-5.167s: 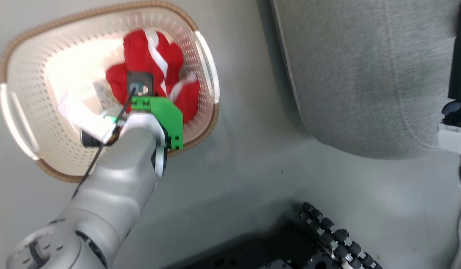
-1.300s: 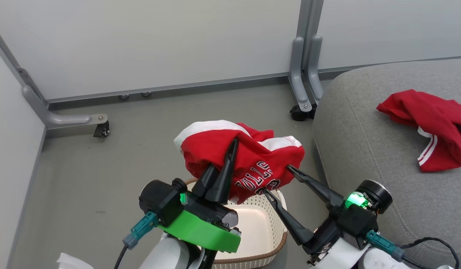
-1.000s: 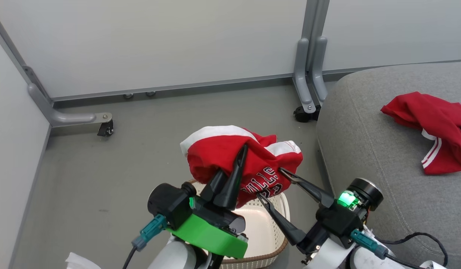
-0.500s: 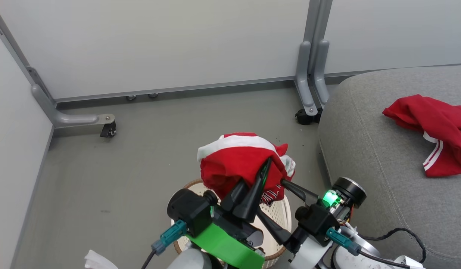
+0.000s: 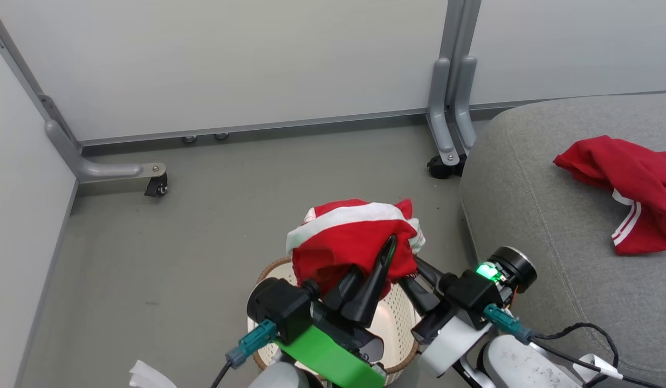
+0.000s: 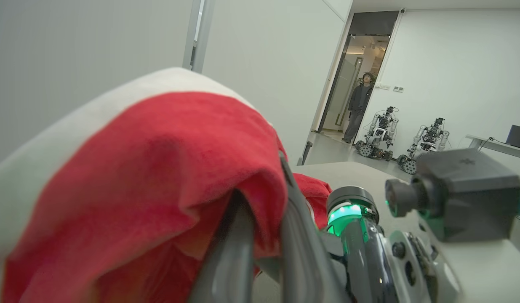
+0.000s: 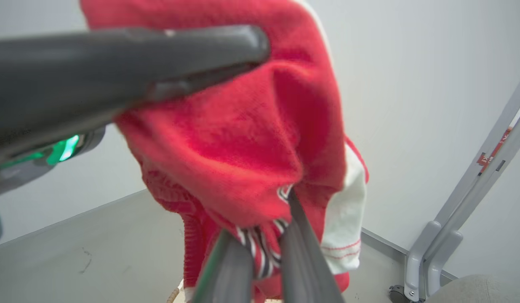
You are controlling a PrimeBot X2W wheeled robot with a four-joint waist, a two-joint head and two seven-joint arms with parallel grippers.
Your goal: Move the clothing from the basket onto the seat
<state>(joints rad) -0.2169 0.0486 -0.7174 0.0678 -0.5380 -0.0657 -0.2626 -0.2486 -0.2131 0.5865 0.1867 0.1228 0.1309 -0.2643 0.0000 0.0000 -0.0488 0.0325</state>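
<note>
Grey floor (image 5: 176, 242). Both the left hand (image 5: 376, 258) and right hand (image 5: 416, 275) clamp red jersey (image 5: 349, 237) above basket (image 5: 397, 323). Risk: pinch slips, jersey drops short of seat (image 5: 527, 215) at 3 o'clock.

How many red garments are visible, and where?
2. One white-trimmed red garment, held by left end effector and right end effector above cream perforated basket; another red garment on grey upholstered seat. Basket partly hidden.
</note>
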